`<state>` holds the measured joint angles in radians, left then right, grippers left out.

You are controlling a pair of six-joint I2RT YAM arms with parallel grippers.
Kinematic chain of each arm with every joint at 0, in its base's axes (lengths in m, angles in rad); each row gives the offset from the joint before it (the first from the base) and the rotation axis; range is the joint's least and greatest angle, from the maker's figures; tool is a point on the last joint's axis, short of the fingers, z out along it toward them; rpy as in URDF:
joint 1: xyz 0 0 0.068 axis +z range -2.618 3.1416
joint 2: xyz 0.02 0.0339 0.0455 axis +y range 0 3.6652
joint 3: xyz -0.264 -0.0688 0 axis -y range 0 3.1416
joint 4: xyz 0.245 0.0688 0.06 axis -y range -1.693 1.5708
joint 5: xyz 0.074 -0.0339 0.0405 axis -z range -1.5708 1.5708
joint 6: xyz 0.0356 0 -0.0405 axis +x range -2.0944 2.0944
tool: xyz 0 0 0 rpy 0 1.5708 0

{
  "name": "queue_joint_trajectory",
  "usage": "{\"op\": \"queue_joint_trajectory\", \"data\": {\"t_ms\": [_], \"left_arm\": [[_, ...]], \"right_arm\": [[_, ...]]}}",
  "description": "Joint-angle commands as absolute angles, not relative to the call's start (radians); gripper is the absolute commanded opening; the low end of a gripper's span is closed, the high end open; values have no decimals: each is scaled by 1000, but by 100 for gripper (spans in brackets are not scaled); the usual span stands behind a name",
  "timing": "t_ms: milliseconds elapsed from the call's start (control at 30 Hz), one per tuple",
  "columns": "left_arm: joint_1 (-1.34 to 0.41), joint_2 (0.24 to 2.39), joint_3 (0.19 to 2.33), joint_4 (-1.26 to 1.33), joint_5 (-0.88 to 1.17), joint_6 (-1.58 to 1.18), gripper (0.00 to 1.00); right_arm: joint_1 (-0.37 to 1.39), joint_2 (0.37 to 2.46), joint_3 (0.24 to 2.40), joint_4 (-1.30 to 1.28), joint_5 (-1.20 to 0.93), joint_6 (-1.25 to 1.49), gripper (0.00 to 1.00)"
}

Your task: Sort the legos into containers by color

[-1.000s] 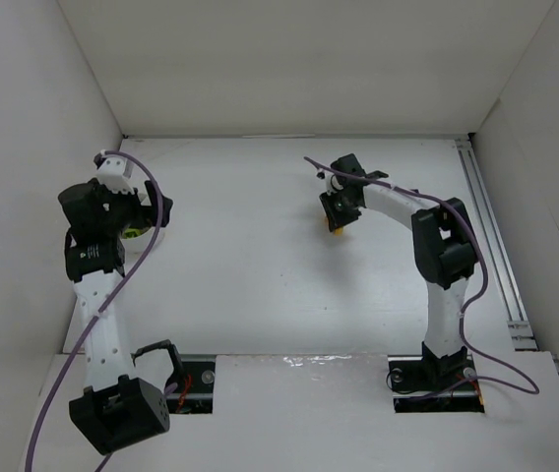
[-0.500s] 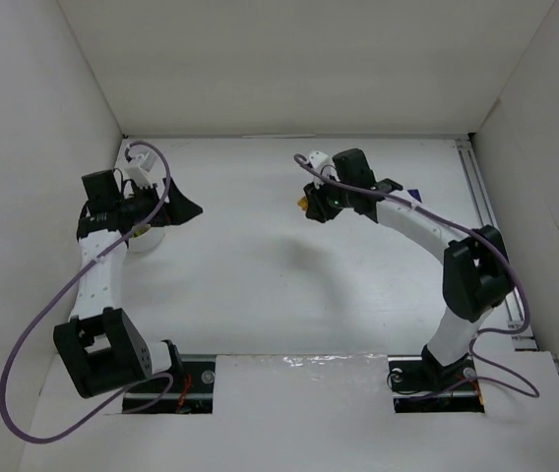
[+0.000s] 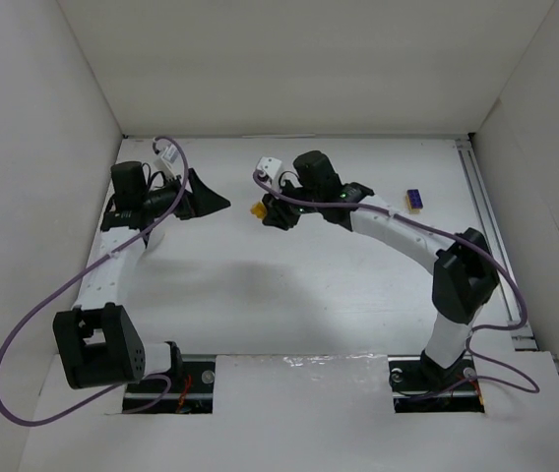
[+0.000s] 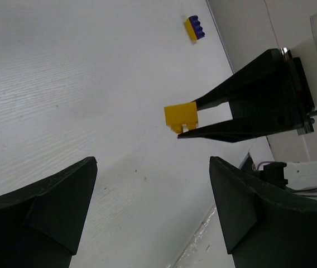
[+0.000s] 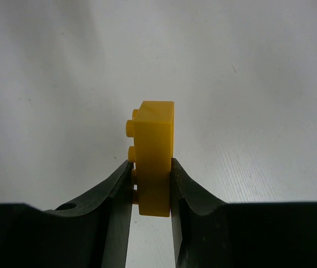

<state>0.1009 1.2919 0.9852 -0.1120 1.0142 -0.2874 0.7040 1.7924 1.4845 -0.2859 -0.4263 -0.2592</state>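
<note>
Toward 11 o'clock of the table centre, the right gripper (image 3: 265,212) now hangs above the surface, clamped on a yellow brick (image 3: 257,210). One second ago it was further right, near 1 o'clock, so it has carried the brick leftward. The right wrist view shows the brick standing on its edge between the two fingers, with the studs facing left.

The left gripper (image 3: 213,200) has also moved. It was folded near the left wall, and it now reaches to about 10 o'clock. Its jaws are spread wide, hold nothing, and point at the brick. The two tools face each other, near but apart.

I judge this to be the approach to a handover, with the left arm about to take the brick; nothing is sorted by it yet.

A purple-blue brick (image 3: 414,199) lies joined to a yellow one on the table at 2 o'clock and is not yet picked up.

The table (image 3: 289,295) is matte white with a fine grain. Plain white walls (image 3: 289,69) close three sides. A metal rail (image 3: 491,236) runs along the 3 o'clock edge.
</note>
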Motion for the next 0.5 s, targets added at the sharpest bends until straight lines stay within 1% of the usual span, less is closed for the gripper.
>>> {"op": "queue_joint_trajectory", "data": {"t_ms": [0, 167, 433, 467], "left_arm": [[39, 1279, 977, 11, 1036, -351, 77], [15, 1301, 966, 63, 1046, -376, 74], [-6, 1328, 989, 28, 1057, -345, 74], [-17, 1328, 989, 28, 1057, -335, 73]], "right_arm": [[747, 1787, 1560, -255, -471, -262, 0], [787, 1787, 1589, -264, -453, -262, 0], [818, 1805, 1627, -264, -417, -262, 0], [818, 1805, 1628, -264, -407, -262, 0]]}}
